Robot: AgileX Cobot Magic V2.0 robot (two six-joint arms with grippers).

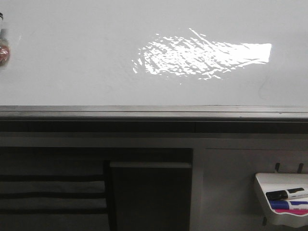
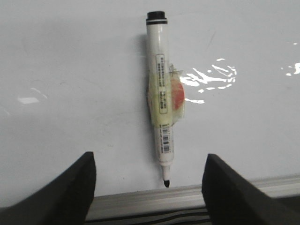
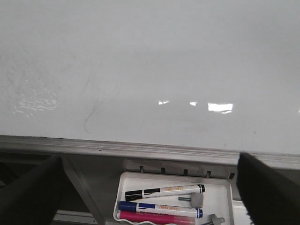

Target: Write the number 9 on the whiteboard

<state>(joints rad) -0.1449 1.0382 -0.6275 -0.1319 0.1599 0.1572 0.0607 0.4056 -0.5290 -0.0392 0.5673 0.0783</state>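
The whiteboard (image 1: 72, 57) fills the upper part of the front view, with a glare patch and a grey bottom rail (image 1: 154, 112). No number 9 shows on it. A white marker (image 2: 160, 93) with a black uncapped tip hangs on the board, taped to an orange disc, tip down just above the rail. My left gripper (image 2: 150, 187) is open and empty, its fingers (image 2: 70, 187) on either side below the marker, apart from it. My right gripper (image 3: 150, 199) is open and empty, facing the board (image 3: 150, 56) and the marker tray. Neither gripper shows in the front view.
A small white tray (image 1: 263, 185) hangs below the rail at the right, holding black, blue and pink markers (image 3: 164, 191). A faint grey curved smear (image 3: 91, 115) is on the board. Dark shelving (image 1: 53, 192) sits below at the left.
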